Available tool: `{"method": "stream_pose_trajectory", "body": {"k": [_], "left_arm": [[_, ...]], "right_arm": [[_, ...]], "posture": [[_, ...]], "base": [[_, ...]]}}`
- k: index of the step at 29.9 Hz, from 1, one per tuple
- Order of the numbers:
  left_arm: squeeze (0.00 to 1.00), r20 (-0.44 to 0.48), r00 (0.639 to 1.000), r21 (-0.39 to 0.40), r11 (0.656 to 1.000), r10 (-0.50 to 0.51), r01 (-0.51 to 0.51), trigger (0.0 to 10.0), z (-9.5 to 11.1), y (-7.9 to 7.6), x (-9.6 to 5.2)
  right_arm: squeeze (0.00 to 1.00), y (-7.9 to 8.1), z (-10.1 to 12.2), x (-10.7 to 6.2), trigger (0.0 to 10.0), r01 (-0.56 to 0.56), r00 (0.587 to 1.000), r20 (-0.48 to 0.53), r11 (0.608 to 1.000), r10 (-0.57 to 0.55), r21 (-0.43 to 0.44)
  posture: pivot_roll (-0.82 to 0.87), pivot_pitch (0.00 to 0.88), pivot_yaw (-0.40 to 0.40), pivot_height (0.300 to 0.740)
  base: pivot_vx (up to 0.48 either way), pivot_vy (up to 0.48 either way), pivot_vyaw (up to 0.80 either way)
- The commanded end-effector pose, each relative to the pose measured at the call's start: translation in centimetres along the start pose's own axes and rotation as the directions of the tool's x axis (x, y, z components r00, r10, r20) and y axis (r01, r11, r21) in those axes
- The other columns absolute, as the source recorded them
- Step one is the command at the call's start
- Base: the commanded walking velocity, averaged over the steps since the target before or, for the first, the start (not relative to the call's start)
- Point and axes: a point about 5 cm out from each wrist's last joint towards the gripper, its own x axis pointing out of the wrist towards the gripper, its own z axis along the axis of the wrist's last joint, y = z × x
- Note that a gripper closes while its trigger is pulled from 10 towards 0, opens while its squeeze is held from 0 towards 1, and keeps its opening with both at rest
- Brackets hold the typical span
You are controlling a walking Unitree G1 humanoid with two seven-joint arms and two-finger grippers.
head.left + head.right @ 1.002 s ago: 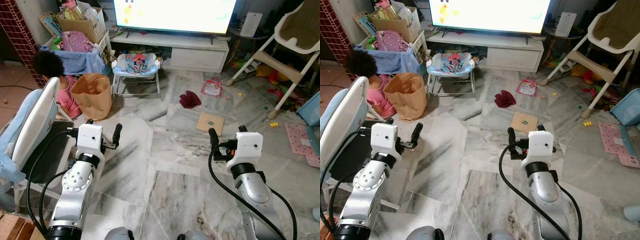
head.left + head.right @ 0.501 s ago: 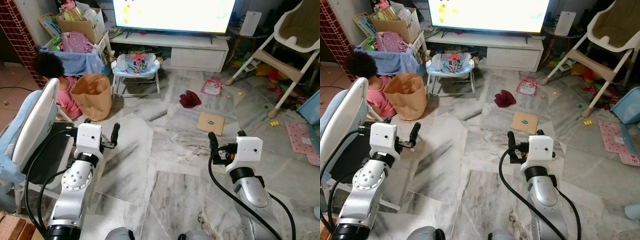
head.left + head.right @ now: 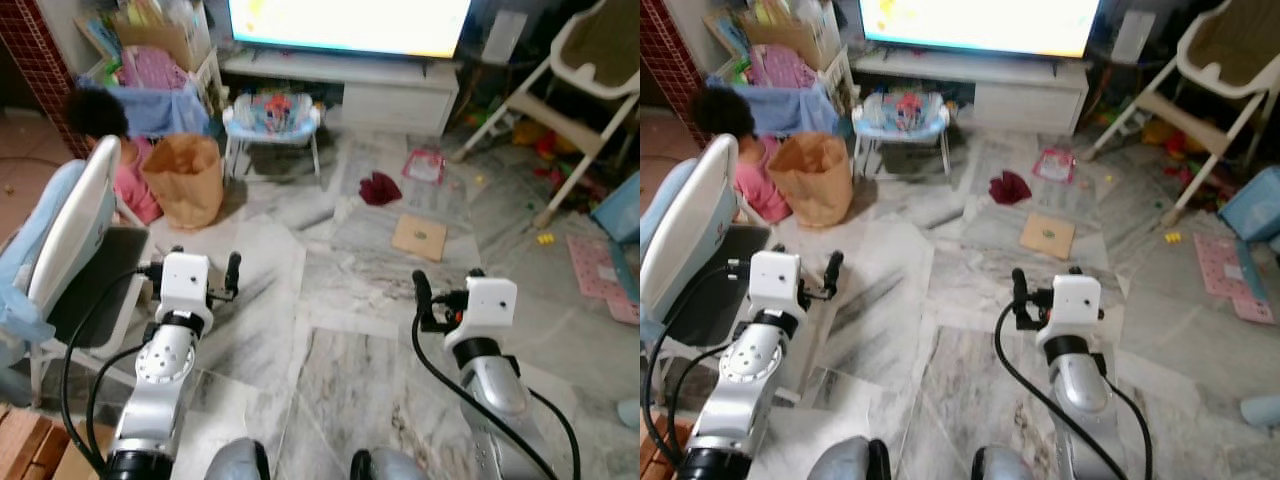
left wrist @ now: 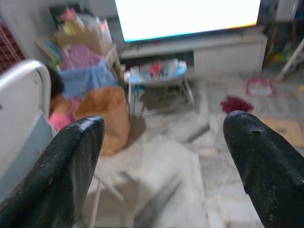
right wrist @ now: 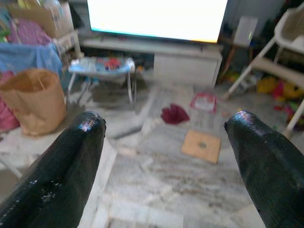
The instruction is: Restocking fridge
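Note:
Both arms are raised in front of me over a marble floor [image 3: 330, 330]. My left gripper [image 4: 164, 135] is open, its black fingers [image 3: 233, 270] spread wide with nothing between them. My right gripper [image 5: 164, 128] is open too and holds nothing, one finger [image 3: 420, 288] showing beside its white wrist housing. A brown paper bag [image 3: 185, 180] stands on the floor ahead to the left, well beyond the left gripper.
A person [image 3: 100, 120] sits on the floor by the bag. A high chair [image 3: 75, 225] stands close on my left, another [image 3: 590, 60] at the far right. Ahead are a baby bouncer [image 3: 270, 115], a TV stand [image 3: 400, 100], a red cloth [image 3: 378, 187] and a cardboard piece [image 3: 420, 237].
The whole picture has shifted a little and blurred, so the camera has moved. Both grippers keep the same open pose.

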Motion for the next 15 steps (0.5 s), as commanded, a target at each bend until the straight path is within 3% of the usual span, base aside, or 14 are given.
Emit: {"method": "stream_pose_trajectory", "body": {"k": [1,5,7,15], "left_arm": [[0.0,0.029,1.0,-0.01,1.0,-0.007,0.007,10.0,0.9,0.2,0.4],[0.0,0.017,1.0,0.011,1.0,0.025,-0.025,10.0,0.2,0.8,0.7],[0.0,0.018,1.0,0.022,1.0,0.015,-0.016,10.0,0.3,1.0,0.5],[0.0,0.01,1.0,0.026,1.0,-0.006,0.006,10.0,0.2,0.8,0.6]], "right_arm": [[0.0,-0.1,0.7,0.4,10.0,-0.013,0.999,0.032,1.0,0.013,-0.006],[0.0,-0.6,0.3,1.1,10.0,0.031,0.999,0.023,1.0,-0.031,-0.004],[0.0,-0.6,1.3,1.3,10.0,0.014,0.998,0.064,1.0,-0.013,-0.023],[0.0,-0.9,1.1,0.8,10.0,0.06,0.997,0.055,0.998,-0.06,0.0]], "posture": [[-0.03,0.035,0.003,0.74],[-0.03,0.029,0.006,0.74],[-0.03,0.017,0.017,0.74],[-0.04,0.011,0.024,0.74]], "base": [[-0.304,0.0,0.0],[-0.271,0.0,0.0],[-0.259,0.0,0.0],[-0.264,0.0,0.0]]}}
